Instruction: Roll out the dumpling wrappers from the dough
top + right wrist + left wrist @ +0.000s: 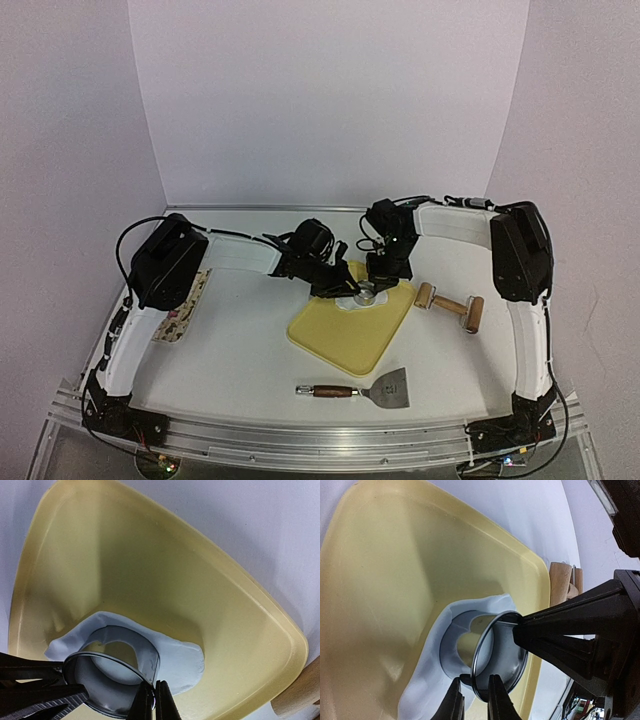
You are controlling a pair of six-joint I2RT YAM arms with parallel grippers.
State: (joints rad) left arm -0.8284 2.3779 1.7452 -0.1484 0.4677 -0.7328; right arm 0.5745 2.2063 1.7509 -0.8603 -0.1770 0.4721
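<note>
The left hand (474, 681) and right hand (153, 685) each pinch the ring (112, 677) on dough (180, 660), board's (150, 570) 12 o'clock; no wrapper free yet.

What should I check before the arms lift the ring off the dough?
1. Seat of ring on the dough: ok, it stands on the white sheet.
2. Dough on the board: ok.
3. Pinch by right fingers on the ring wall: ok.
4. Grip by left fingers: cannot tell; they straddle the wall with a gap.
5. Cut clean through: cannot tell, the ring hides the edge.
6. Path clear of roller: ok, it lies off the board, to its right.
</note>
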